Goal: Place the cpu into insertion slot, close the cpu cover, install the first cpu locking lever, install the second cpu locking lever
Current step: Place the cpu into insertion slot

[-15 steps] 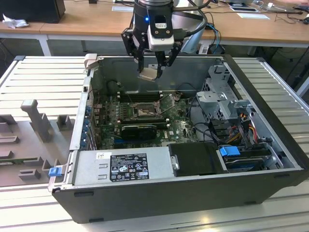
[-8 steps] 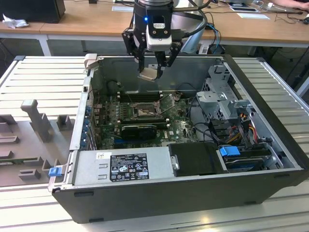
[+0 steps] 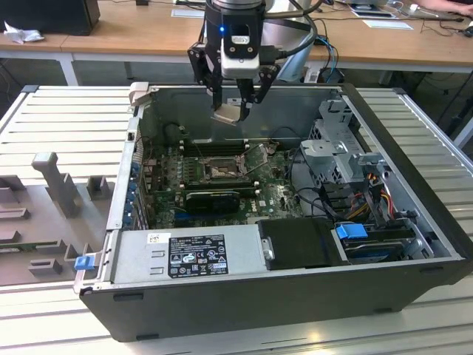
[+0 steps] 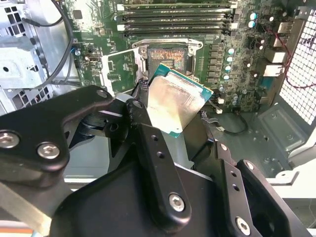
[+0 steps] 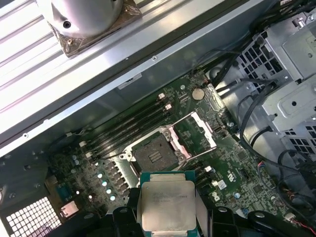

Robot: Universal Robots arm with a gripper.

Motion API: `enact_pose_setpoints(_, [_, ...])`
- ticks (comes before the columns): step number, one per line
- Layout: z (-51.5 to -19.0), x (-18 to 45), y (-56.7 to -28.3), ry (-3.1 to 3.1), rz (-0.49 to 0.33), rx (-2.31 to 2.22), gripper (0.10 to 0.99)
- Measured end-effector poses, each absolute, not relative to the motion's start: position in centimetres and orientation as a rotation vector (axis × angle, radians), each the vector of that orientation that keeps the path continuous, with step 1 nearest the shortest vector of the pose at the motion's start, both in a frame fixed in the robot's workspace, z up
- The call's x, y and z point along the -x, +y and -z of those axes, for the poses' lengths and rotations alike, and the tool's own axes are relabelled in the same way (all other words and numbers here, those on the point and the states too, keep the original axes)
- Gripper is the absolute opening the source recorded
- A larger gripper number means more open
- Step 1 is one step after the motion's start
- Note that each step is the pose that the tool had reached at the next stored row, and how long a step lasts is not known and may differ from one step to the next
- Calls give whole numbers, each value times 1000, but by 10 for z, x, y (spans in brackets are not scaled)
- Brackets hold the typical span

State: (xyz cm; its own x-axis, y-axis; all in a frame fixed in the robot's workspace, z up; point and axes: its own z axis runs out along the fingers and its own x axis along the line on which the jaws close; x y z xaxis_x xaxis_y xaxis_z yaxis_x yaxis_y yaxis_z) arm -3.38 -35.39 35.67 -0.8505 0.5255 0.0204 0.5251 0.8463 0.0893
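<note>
My gripper (image 3: 231,111) hangs above the open computer case, shut on the cpu (image 3: 228,114) by two opposite edges. In both wrist views the cpu (image 4: 175,103) (image 5: 168,205) is a silver-topped square chip with a green rim, held slightly tilted between black fingers (image 4: 140,123). Below it lies the insertion slot (image 3: 219,171) (image 4: 168,55) (image 5: 154,154), a dark square socket with nothing in it, on the green board. The cpu cover (image 5: 210,129) (image 4: 117,53) is swung up and open beside the socket. The cpu is well clear of the socket.
Long black memory slots (image 4: 175,15) run beside the socket. A black card (image 3: 214,196), a power supply (image 3: 192,255), a metal drive cage (image 3: 340,148) and cables (image 3: 369,192) crowd the case. Grey fixtures (image 3: 55,185) sit at the exterior view's left.
</note>
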Motion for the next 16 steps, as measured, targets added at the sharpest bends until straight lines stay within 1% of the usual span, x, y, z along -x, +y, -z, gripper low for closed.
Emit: enact_pose_setpoints(16, [-352, 34, -354, 2976, -135, -967, 529])
